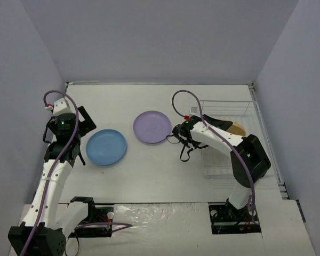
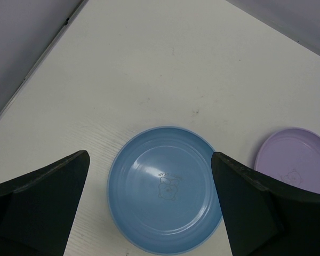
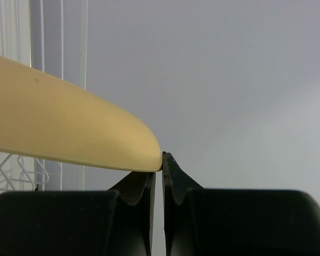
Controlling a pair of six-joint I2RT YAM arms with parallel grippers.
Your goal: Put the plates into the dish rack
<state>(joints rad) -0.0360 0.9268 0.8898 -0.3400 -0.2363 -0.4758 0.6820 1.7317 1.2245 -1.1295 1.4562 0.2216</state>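
The blue plate (image 1: pixel 106 147) lies flat on the table at the left; in the left wrist view it (image 2: pixel 164 189) sits between my spread fingers. My left gripper (image 1: pixel 84 136) is open and empty, just left of and above it (image 2: pixel 149 157). The lavender plate (image 1: pixel 152 127) lies flat at the middle and shows at the right edge of the left wrist view (image 2: pixel 296 160). My right gripper (image 1: pixel 224 124) reaches into the dish rack (image 1: pixel 224 104) and is shut on the rim of the orange-yellow plate (image 1: pixel 237 128), which tilts among the wires (image 3: pixel 58 128). The jaws (image 3: pixel 161 157) pinch only the rim's very edge.
The wire rack stands along the right side of the table, its thin wires showing in the right wrist view (image 3: pixel 42 42). Grey walls enclose the table on three sides. A purple cable loops over each arm.
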